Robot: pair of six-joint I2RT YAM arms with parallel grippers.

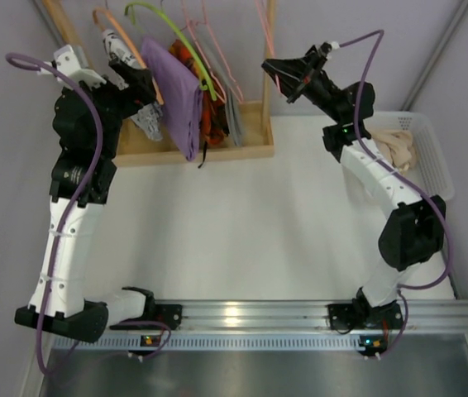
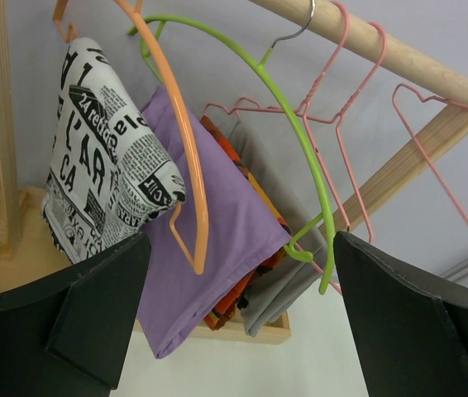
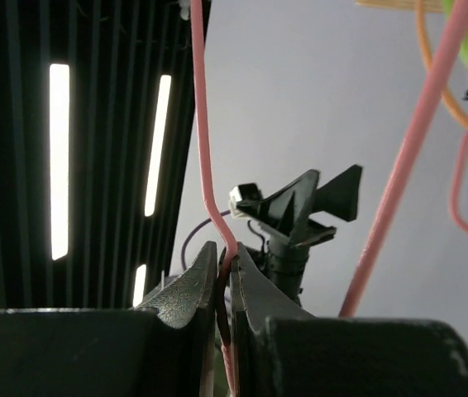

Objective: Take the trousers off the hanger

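- Top external view shows the soft beige cloth trousers [image 1: 395, 149] lying bunched inside the white plastic basket [image 1: 442, 169] at the right side of the table. They are well apart from any hanger, so I judge the removal itself is done.
- The thin pale-pink wire hanger [image 3: 203, 149] is bare, and it is in the right gripper [image 3: 224, 258]. The right wrist view shows the two fingers clenched on the wire, which passes between their tips.
- From above, the right gripper [image 1: 279, 76] holds this hanger up, near the right post of the wooden rack [image 1: 255, 149].
- The left gripper [image 2: 238, 248] is released. Its fingers stand wide apart with nothing between them, facing the purple garment [image 2: 217, 248] and the black-and-white printed garment [image 2: 102, 165].
- Several things could go wrong from here:
  - The wire is thin and pinched at one place only, so I think it can turn or slip in the fingers if the arm moves fast.
  - Other pink hangers [image 2: 333, 124] and the lime-green hanger [image 2: 292, 124] hang close together on the wooden rail [image 2: 399, 58]. The held hanger can hook into them.
  - The right arm passes over the basket, so a low move there can drag the trousers.
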